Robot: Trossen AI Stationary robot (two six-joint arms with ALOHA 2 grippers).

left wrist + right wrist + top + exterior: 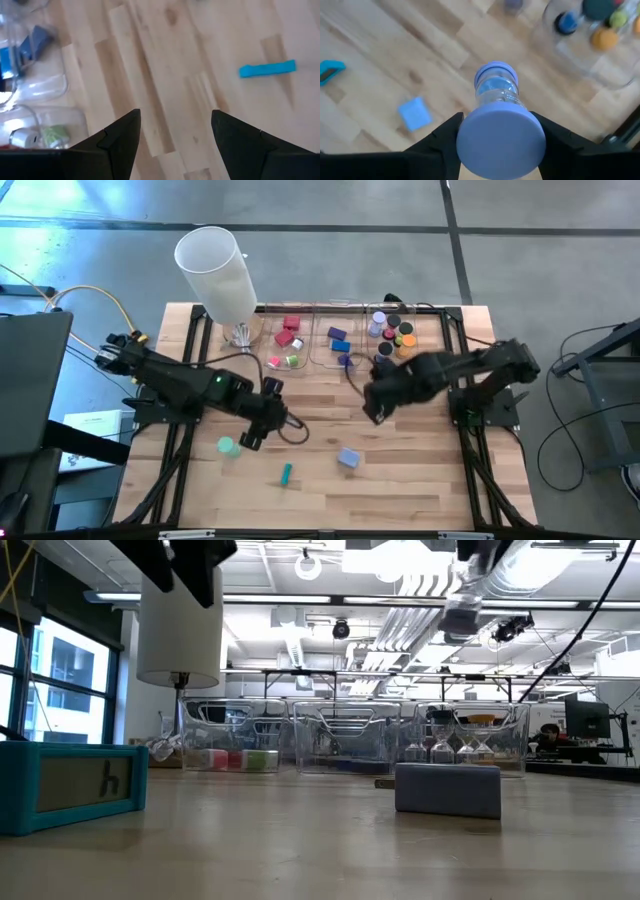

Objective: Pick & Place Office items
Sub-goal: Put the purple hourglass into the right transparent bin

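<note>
A lavender-capped clear roll (496, 107) is clamped in the right tool (497, 142), held above the pale wooden tabletop (420, 470) (near the clear plastic bins (345, 340) of sorted pieces along the far edge). Below lie a lavender-blue block (348, 458), a teal stick (286, 474) and a green round roll (227, 446). The left tool (175, 132) hangs nearby with its fingers spread, holding nothing. A tall white cylinder (218, 275) stands behind.
</note>
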